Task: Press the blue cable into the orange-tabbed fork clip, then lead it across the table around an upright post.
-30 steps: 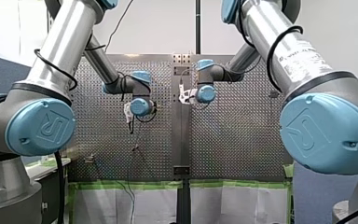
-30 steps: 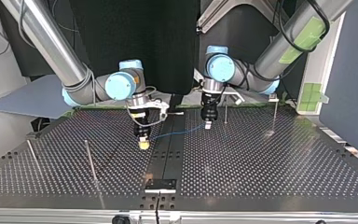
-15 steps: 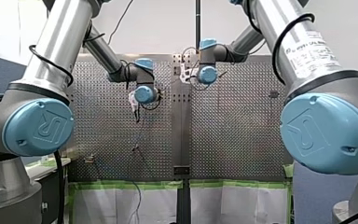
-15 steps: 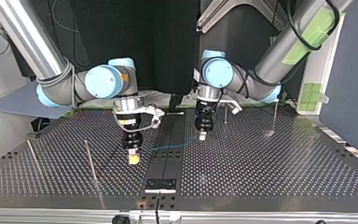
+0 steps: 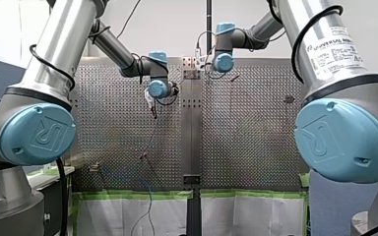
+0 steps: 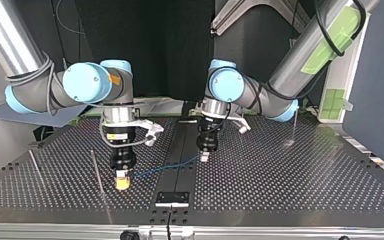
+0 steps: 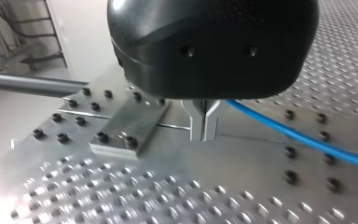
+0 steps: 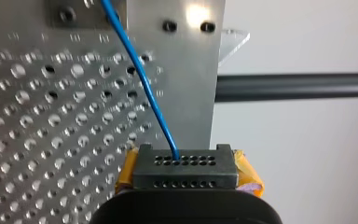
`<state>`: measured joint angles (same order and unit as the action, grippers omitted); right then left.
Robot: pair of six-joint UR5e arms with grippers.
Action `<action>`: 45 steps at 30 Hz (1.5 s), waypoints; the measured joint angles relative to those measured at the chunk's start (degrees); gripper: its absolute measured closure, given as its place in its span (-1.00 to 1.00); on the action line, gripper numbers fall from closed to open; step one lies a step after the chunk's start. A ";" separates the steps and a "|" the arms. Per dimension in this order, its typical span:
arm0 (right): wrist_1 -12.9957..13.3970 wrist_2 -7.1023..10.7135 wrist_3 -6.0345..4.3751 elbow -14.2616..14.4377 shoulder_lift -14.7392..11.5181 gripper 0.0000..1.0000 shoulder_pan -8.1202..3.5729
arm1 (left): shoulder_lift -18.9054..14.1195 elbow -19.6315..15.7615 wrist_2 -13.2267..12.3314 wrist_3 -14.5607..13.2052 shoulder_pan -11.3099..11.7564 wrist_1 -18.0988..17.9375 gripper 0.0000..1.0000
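Posts are sticking up from the holey table [image 6: 280,190] in the top view: one slanted post [image 6: 36,167] is poking up near the left edge, and an upright post [image 6: 97,172] is standing a bit further in. Just beside that upright post, near the front edge, my right gripper [image 6: 122,184] is pointing down, with its tip hanging close over the table. Its yellow pads [image 8: 247,175] are squeezing tight on a black plug [image 8: 185,170] full of little holes, and the blue cable [image 7: 298,136] is coming out of that plug. The cable is hanging in a loose line above the table, going from the plug over the smooth middle strip [image 6: 180,142] to my left gripper [image 6: 204,157]. That gripper is pointing down too, near the middle of the table. Its metal fingers [image 7: 198,123] are pressing together on nothing, and the cable is running past to one side of them. A lone post [image 6: 294,125] is standing near the far right corner.
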<state>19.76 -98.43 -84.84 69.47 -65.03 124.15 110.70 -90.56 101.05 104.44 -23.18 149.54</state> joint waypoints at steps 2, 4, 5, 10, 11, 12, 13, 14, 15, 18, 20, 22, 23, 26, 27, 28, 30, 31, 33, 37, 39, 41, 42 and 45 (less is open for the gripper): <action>-0.28 -0.44 -0.10 -0.01 -0.11 1.00 -0.39 | 0.01 1.00 -0.48 0.82 -0.28 0.19 0.91; -0.57 -0.78 -0.14 -0.03 -0.22 1.00 -0.83 | 0.04 1.87 -0.84 1.64 -0.49 0.27 0.91; -0.66 -0.88 -0.15 -0.03 -0.27 1.00 -1.01 | 0.05 2.50 -1.08 2.23 -0.60 0.33 0.91; -1.02 -1.22 -0.17 -0.05 -0.39 1.00 -2.03 | 0.13 5.08 -2.24 4.75 -0.95 0.75 0.91; -1.07 -1.28 -0.17 -0.05 -0.40 1.00 -2.22 | 0.13 5.69 -2.45 5.28 -1.01 0.87 0.91; -1.11 -1.34 -0.17 -0.04 -0.42 1.00 -2.40 | 0.15 6.13 -2.60 5.65 -1.04 0.99 0.91; -1.15 -1.40 -0.17 -0.04 -0.44 1.00 -2.62 | 0.18 6.55 -2.74 6.00 -1.06 1.14 0.91; -1.19 -1.43 -0.17 -0.04 -0.46 1.00 -2.78 | 0.23 7.05 -2.90 6.46 -1.07 1.36 0.91; -1.25 -1.46 -0.17 -0.04 -0.46 1.00 -2.94 | 0.26 7.35 -3.01 6.79 -1.08 1.52 0.91; -1.43 -1.51 -0.17 -0.04 -0.52 1.00 -3.46 | 0.31 7.86 -3.53 7.79 -1.10 1.80 0.91; -1.56 -1.55 -0.17 -0.03 -0.58 1.00 -3.81 | 0.31 7.98 -4.09 8.67 -1.11 1.86 0.91; -1.68 -1.59 -0.17 -0.03 -0.65 1.00 -4.16 | 0.33 8.02 -4.63 9.52 -1.15 1.89 0.91; -1.72 -1.61 -0.17 -0.03 -0.69 1.00 -4.30 | 0.33 8.03 -4.91 10.05 -1.17 1.92 0.91; -1.83 -1.65 -0.18 -0.04 -0.82 1.00 -4.85 | 0.38 8.10 -5.46 10.95 -1.26 1.95 0.91; -1.87 -1.66 -0.21 -0.03 -0.86 1.00 -5.03 | 0.44 8.22 -5.61 11.12 -1.32 1.98 0.91; -1.92 -1.67 -0.29 -0.02 -0.92 1.00 -5.27 | 0.56 8.40 -5.73 11.25 -1.41 2.06 0.91; -1.95 -1.67 -0.45 -0.02 -1.01 1.00 -5.62 | 1.06 9.00 -5.89 11.40 -1.71 2.49 0.91; -2.02 -1.68 -0.54 -0.03 -1.10 1.00 -5.85 | 1.35 9.32 -5.93 11.41 -1.90 2.77 0.91; -2.12 -1.68 -0.62 -0.03 -1.26 1.00 -6.17 | 2.17 10.27 -5.96 11.44 -2.42 3.68 0.91; -2.46 -1.68 -0.69 -0.03 -1.57 1.00 -6.85 | 3.05 12.13 -5.93 11.53 -3.23 5.12 0.91; -2.62 -1.68 -0.69 -0.02 -1.60 1.00 -7.19 | 3.24 13.02 -5.92 11.57 -3.42 5.41 0.91; -2.75 -1.68 -0.70 0.00 -1.62 1.00 -7.54 | 3.34 13.55 -5.87 11.62 -3.51 5.56 0.91; -2.78 -1.68 -0.70 0.00 -1.63 1.00 -7.69 | 3.36 13.67 -5.83 11.63 -3.53 5.60 0.91; -2.93 -1.68 -0.70 0.01 -1.64 1.00 -8.14 | 3.39 13.87 -5.63 11.65 -3.56 5.66 0.91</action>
<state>16.82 -100.11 -85.53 69.48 -66.67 116.01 114.09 -76.69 95.42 116.09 -26.73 155.20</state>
